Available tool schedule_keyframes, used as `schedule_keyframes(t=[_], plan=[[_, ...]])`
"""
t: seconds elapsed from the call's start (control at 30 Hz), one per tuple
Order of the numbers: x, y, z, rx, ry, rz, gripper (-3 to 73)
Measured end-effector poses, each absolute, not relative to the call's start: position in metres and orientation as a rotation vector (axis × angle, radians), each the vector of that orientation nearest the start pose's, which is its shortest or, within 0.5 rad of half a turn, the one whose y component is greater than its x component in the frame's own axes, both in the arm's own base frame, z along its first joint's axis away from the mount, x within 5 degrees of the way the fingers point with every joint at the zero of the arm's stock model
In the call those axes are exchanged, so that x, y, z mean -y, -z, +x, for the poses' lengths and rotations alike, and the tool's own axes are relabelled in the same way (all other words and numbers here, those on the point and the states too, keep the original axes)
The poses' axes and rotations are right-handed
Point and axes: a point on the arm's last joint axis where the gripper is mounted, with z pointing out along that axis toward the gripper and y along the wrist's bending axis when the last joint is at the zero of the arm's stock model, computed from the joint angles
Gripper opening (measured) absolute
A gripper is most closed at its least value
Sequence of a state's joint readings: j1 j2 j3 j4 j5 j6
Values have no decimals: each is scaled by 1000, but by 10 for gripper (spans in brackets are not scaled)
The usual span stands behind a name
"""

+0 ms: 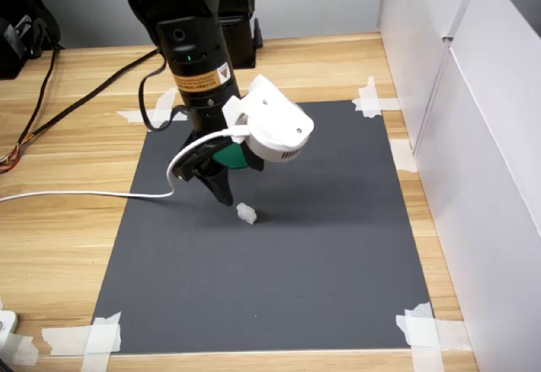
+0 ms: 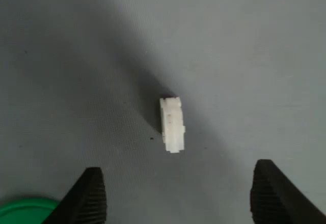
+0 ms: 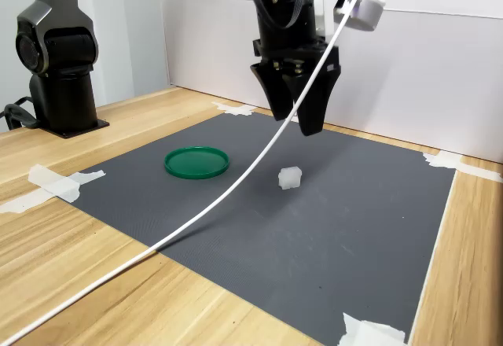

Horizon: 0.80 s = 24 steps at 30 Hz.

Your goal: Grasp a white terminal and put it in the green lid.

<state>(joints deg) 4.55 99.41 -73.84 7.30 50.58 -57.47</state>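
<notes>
The gripper point(image 3: 297, 114) hangs above the white terminal point(image 3: 289, 177) on the dark mat point(image 3: 377, 228), its fingers point(image 2: 90, 196) spread wide and empty, the green lid point(image 3: 196, 162) lying apart.

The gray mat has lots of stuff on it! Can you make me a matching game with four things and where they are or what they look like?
Things:
1. white terminal
2. green lid
3. gripper
4. tape strips

Descriptions:
A. open, hanging in the air above the mat
B. flat and round, empty, lying on the mat
C. holding down the mat's corners
D. tiny and blocky, lying loose on the mat, nothing touching it

Pairs: 1-D, 2-B, 3-A, 4-C
</notes>
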Motion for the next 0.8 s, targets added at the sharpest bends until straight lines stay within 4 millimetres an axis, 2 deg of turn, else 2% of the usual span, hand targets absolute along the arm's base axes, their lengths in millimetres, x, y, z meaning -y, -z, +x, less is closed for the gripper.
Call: schedule_keyframes(t=[0.47,0.8], plan=[[-36,-198,365,-2527,55,-1363,684],[-36,-184,370,-2538,50,-1365,682]])
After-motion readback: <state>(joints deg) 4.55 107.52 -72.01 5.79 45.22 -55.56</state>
